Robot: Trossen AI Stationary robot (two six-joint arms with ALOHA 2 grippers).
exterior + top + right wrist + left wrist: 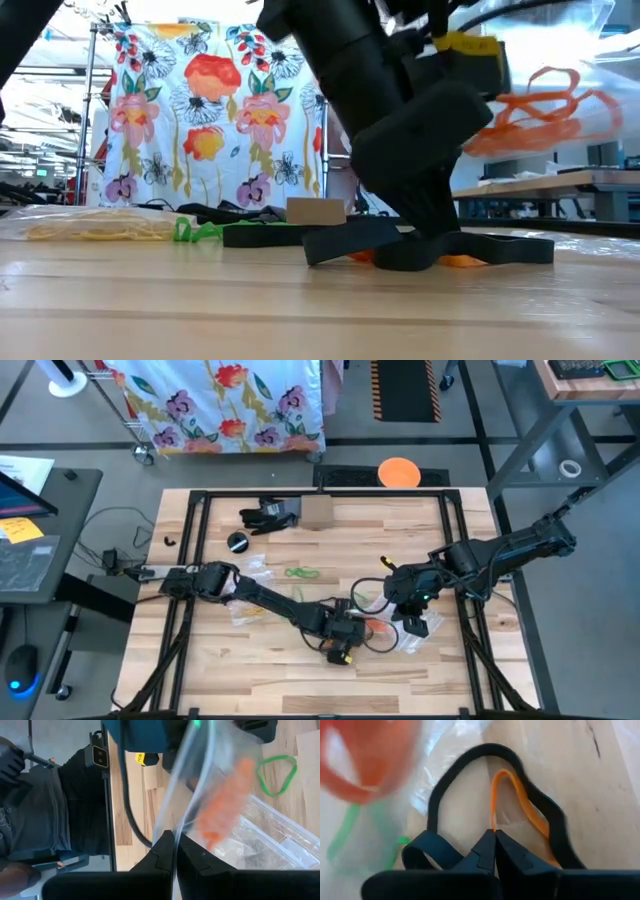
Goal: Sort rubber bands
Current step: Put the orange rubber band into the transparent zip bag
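Wooden tabletop (260, 660) is where your left gripper (495, 834) is pinching one thin orange rubber band (512, 805) at its fingertips; it's risking slipping. Right gripper (174, 836) is clamping the clear plastic bag of orange bands (220, 795), which may swing.

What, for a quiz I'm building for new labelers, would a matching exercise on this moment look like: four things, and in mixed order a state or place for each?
Things:
1. left gripper
2. right gripper
3. green rubber band
4. yellow rubber bands

States or places:
A. lies loose on the bare wood of the table
B. jaws shut on the raised clear bag holding orange bands
C. inside the flat clear bag lying on the table
D. jaws shut on the orange rubber band at the tabletop

Pairs: 1-D, 2-B, 3-A, 4-C
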